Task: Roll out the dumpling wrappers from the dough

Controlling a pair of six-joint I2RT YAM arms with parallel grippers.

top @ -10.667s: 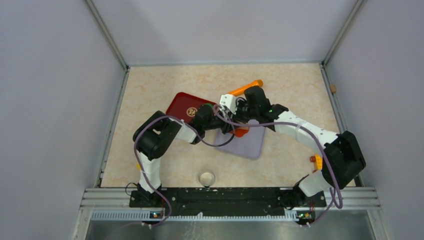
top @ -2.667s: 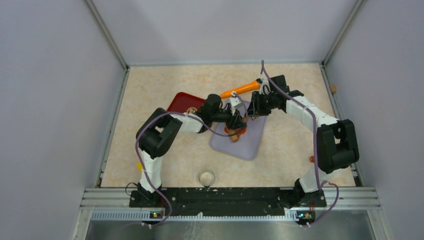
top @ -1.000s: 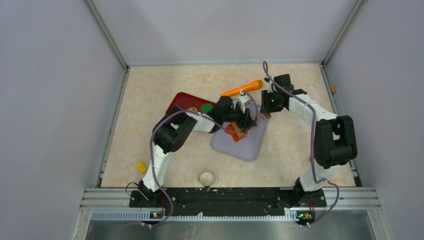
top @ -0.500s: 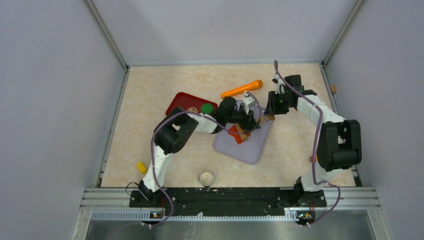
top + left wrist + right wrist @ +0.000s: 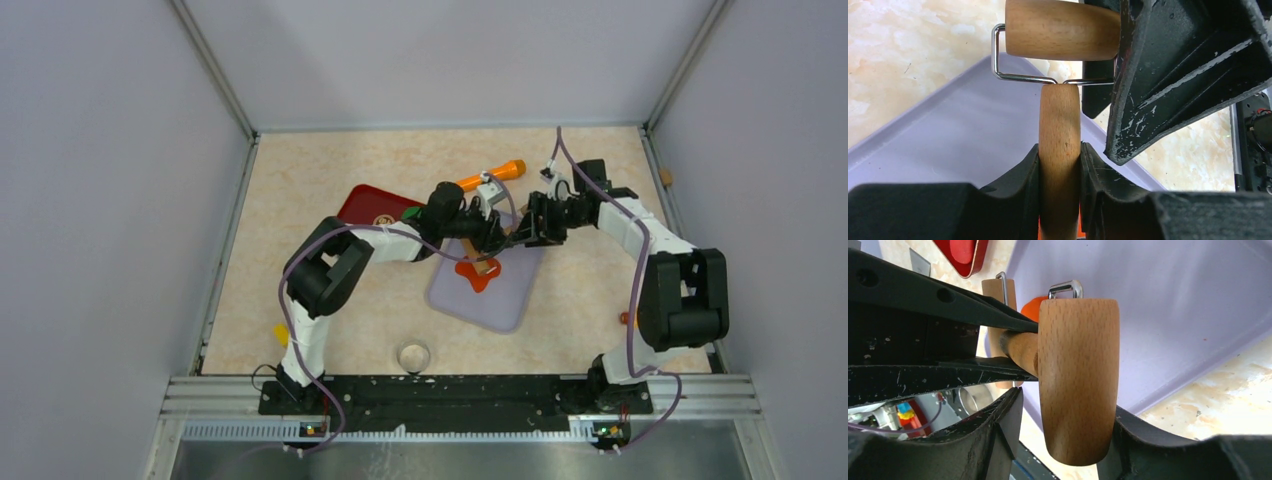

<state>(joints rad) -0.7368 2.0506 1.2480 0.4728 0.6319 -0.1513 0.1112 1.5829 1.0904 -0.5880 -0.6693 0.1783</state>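
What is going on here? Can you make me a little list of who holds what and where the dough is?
Left claw: shut on the handle of the wooden roller
Right claw: around the roller's barrel; grip unclear
Dough: orange-red, flat, uneven shape, on the purple tray
Roller on dough: no, held near the tray's far edge
Also there: red tray, orange stick, metal cup

Left pincer (image 5: pixel 1059 162) clamps wooden roller (image 5: pixel 1059 117) by handle.
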